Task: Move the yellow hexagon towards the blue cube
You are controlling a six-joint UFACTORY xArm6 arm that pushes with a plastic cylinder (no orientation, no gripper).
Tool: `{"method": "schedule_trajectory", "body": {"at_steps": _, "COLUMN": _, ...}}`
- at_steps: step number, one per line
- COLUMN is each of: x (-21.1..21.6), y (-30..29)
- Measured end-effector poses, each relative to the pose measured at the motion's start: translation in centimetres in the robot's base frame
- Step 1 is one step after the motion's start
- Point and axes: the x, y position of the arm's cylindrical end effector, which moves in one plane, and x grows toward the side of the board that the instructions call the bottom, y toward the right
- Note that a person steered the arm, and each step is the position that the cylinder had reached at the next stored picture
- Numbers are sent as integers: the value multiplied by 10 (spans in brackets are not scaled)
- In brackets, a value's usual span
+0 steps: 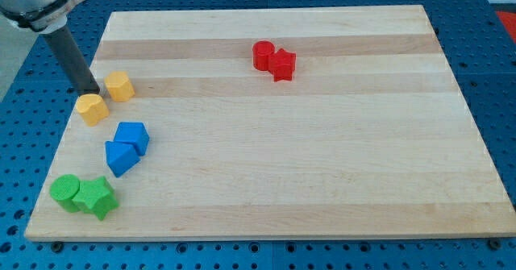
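The yellow hexagon [119, 85] lies near the board's left edge. A second yellow block [92, 109], of rounded shape, lies just below and left of it. The blue cube [133, 135] sits lower down, touching a blue triangular block [119, 158]. My tip [91, 91] rests on the board just left of the yellow hexagon and right above the other yellow block, close to both. The rod rises up and left to the arm in the view's top left corner.
A green cylinder [66, 193] and a green star [98, 197] touch each other at the bottom left corner. A red rounded block [262, 55] and a red star [283, 64] touch at the top middle. The wooden board [322, 157] lies on a blue perforated table.
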Motion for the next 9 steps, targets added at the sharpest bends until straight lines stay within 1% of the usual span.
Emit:
{"method": "schedule_trajectory", "body": {"at_steps": 2, "x": -31, "y": 4}}
{"method": "schedule_trajectory", "body": {"at_steps": 3, "x": -42, "y": 15}}
{"method": "schedule_trajectory", "body": {"at_steps": 4, "x": -31, "y": 27}}
{"method": "schedule_trajectory", "body": {"at_steps": 5, "x": -10, "y": 30}}
{"method": "schedule_trajectory", "body": {"at_steps": 6, "x": -1, "y": 36}}
{"method": "schedule_trajectory", "body": {"at_steps": 9, "x": -1, "y": 49}}
